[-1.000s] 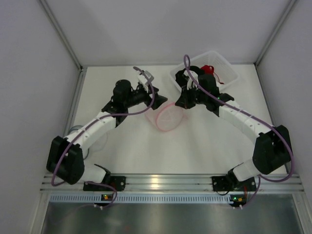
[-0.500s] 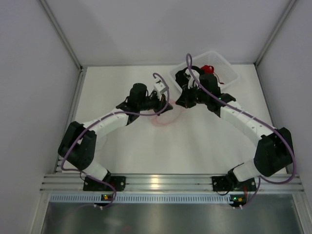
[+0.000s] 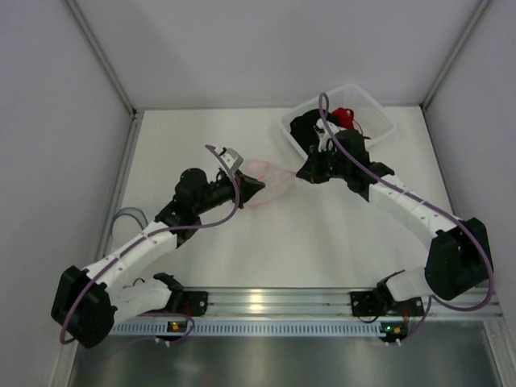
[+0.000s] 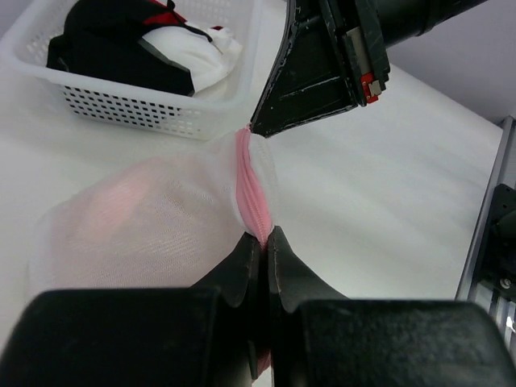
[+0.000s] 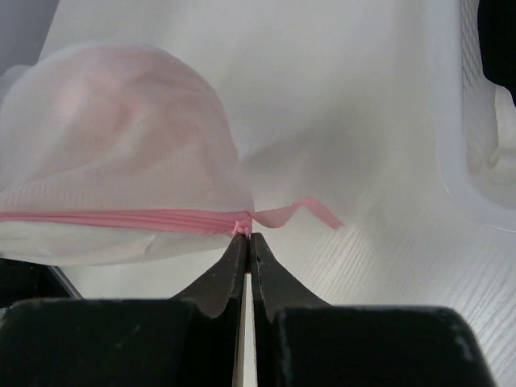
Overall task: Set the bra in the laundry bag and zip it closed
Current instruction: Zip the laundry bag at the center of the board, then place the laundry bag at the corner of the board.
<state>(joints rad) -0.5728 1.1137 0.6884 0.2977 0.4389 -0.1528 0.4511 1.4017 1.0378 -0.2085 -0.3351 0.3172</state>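
The laundry bag (image 3: 275, 172) is white mesh with a pink zipper (image 4: 247, 181) and hangs stretched between my two grippers well above the table. My left gripper (image 3: 259, 184) is shut on the zipper (image 4: 264, 237) at the bag's left end. My right gripper (image 3: 302, 176) is shut on the zipper's other end (image 5: 246, 234), beside a loose pink tab (image 5: 308, 211). A pale pink shape (image 5: 105, 101), likely the bra, shows through the mesh. In the left wrist view the right gripper's black fingers (image 4: 300, 81) meet the bag's far end.
A white plastic basket (image 3: 372, 113) stands at the back right with black, white and red clothes (image 4: 137, 44) in it, close behind the right gripper. Its wall (image 5: 476, 121) fills the right edge of the right wrist view. A second white mesh bag with grey trim lies at the table's left edge.
The left gripper came over from the back left, shut on the bag's zipper and drew back to the left. The bag went from a flat open ring to a shape stretched between the grippers.
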